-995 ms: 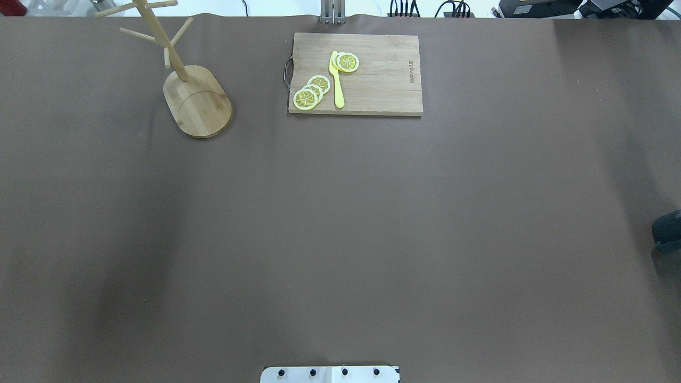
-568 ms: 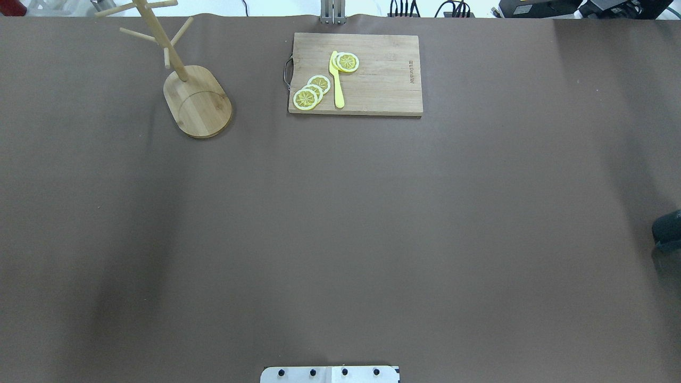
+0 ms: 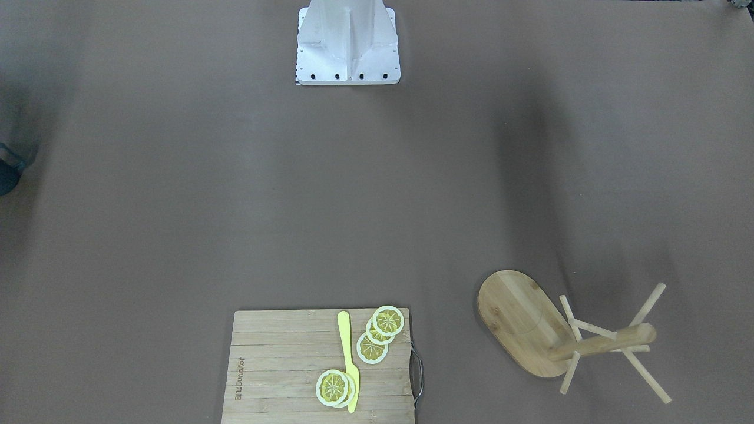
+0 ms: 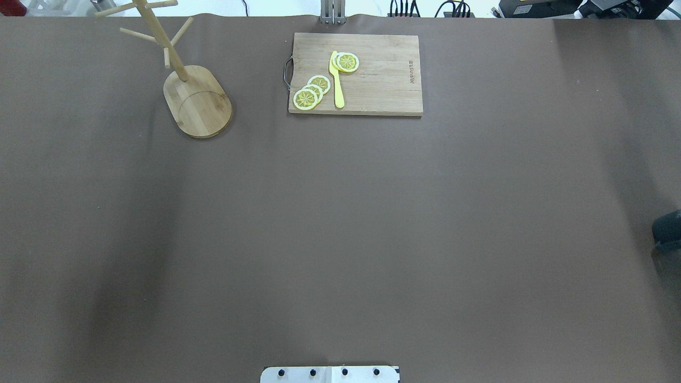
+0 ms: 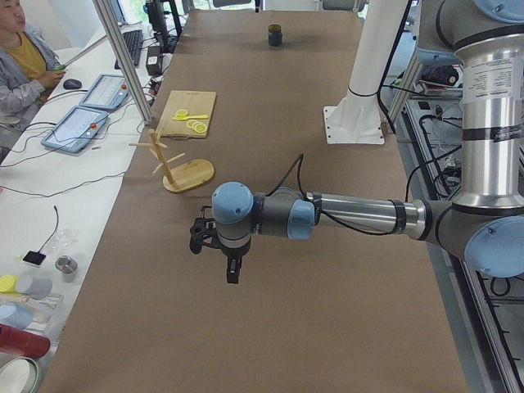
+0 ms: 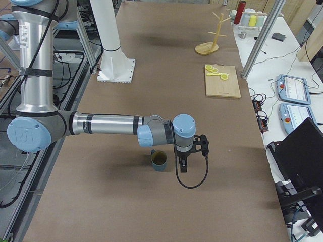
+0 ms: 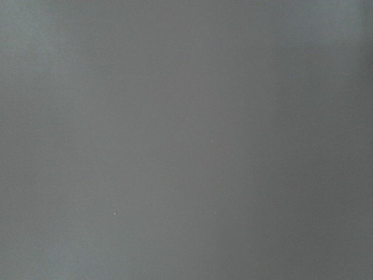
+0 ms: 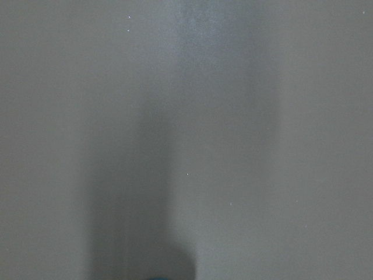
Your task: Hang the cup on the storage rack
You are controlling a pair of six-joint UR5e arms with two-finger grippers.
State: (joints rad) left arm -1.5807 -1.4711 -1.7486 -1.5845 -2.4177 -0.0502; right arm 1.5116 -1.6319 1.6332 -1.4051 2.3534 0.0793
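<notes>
From where I stand, the cup sits upright on the brown table out at the robot's right end, open mouth up and yellowish inside. The right gripper hangs fingers-down higher than the cup and off to the side away from the robot's base; it does not touch the cup, but I cannot tell whether its jaws are spread or pressed together. The storage rack stands upright toward the far left end, all its pegs bare, well apart from the cup. The left gripper points down over bare table near the rack, holding nothing I can see; how its jaws stand I cannot tell either. Between rack and cup, along the far edge, a cutting board carries lemon slices and a yellow knife.
</notes>
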